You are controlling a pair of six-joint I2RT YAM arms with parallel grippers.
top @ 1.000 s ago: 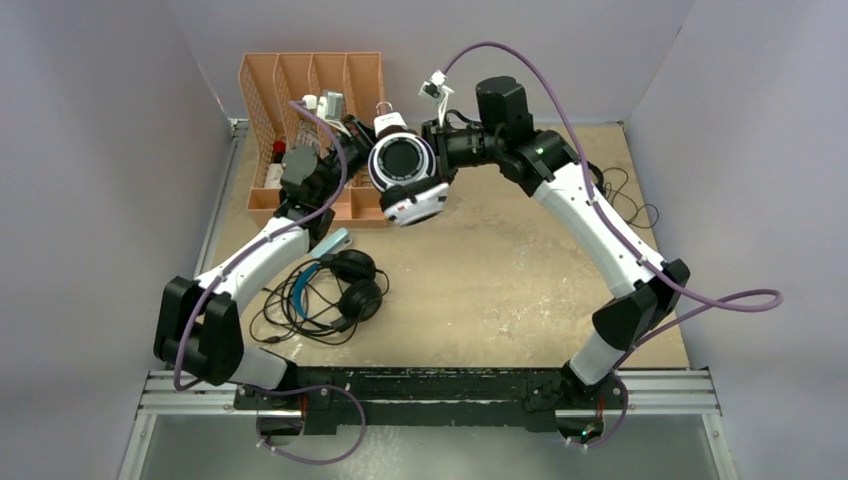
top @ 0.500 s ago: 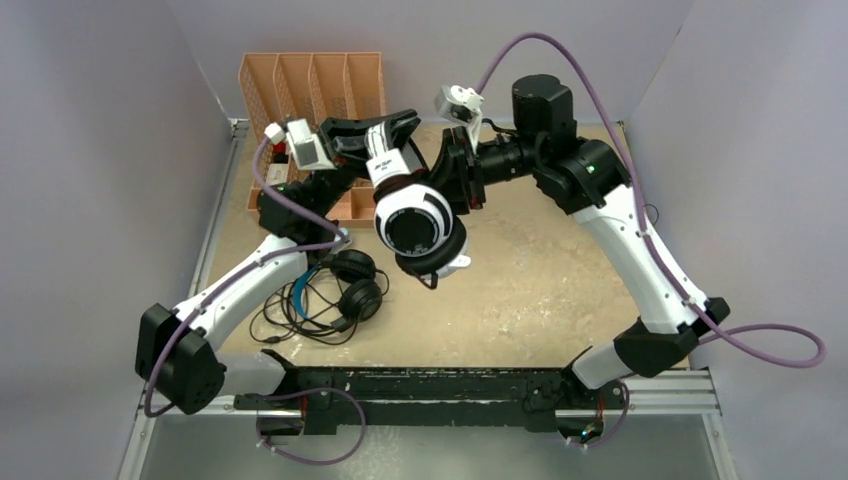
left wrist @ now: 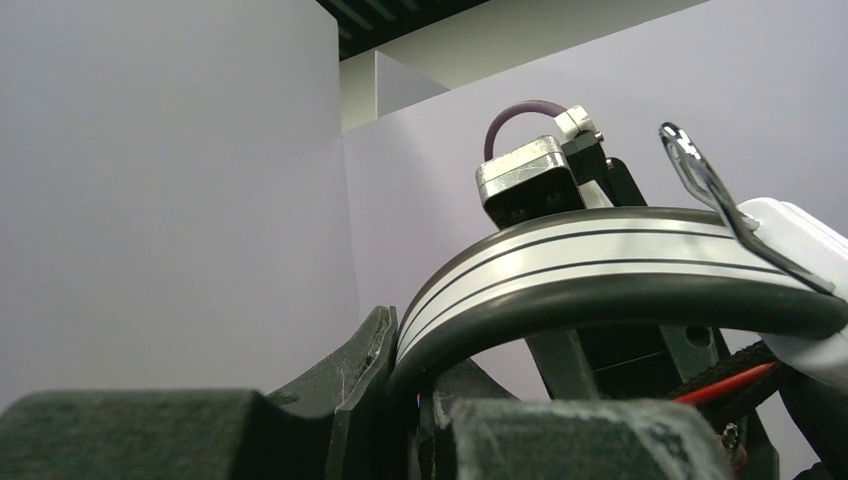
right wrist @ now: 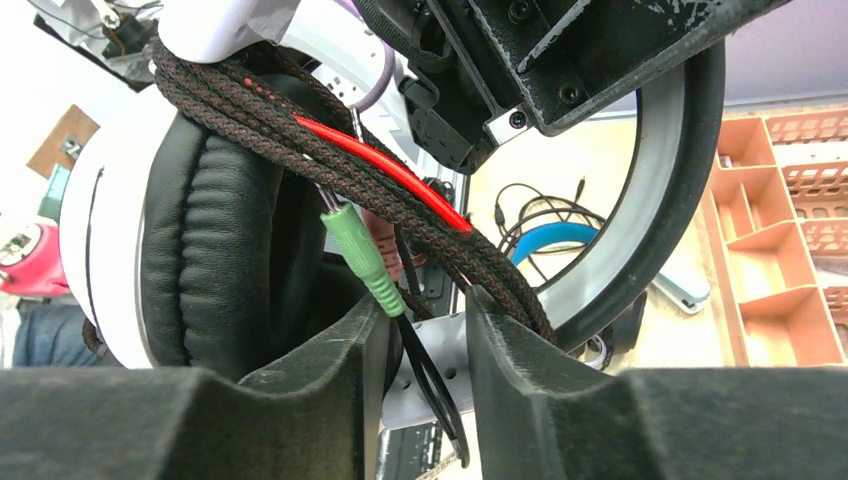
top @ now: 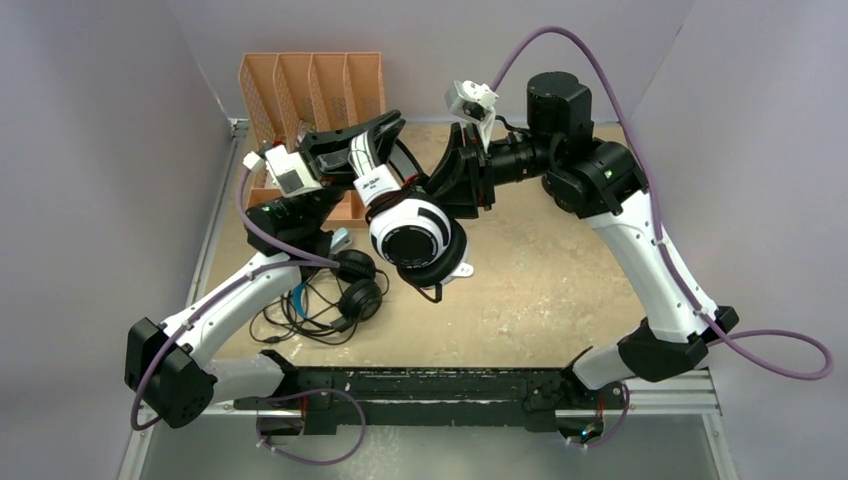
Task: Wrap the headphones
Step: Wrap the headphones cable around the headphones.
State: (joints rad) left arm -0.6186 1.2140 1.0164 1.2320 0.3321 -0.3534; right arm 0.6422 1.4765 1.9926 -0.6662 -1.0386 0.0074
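Note:
The white-and-black headset (top: 415, 240) hangs in the air above the table's middle. My left gripper (top: 378, 140) is shut on its striped headband (left wrist: 600, 250). My right gripper (top: 447, 185) is right at the headset and open (right wrist: 425, 305). A thin black cable loop (right wrist: 430, 370) hangs loose between its fingers, and a green plug (right wrist: 365, 255) rests against the left one. A braided cable (right wrist: 400, 200) is wound round the headset by the ear pad (right wrist: 200, 230). The blue-banded headset (top: 345, 285) lies on the table with its cable spread out. The slim all-black headset is hidden.
An orange slotted organizer (top: 300, 80) stands at the back left, partly behind my left arm; it also shows in the right wrist view (right wrist: 775, 260). Grey walls close in the table on three sides. The blue headset's loose cable (top: 285, 320) lies near the left front.
The left gripper has carried the white-and-black headset up and away from the organizer toward the table's middle. The left wrist has turned and the right arm has risen.

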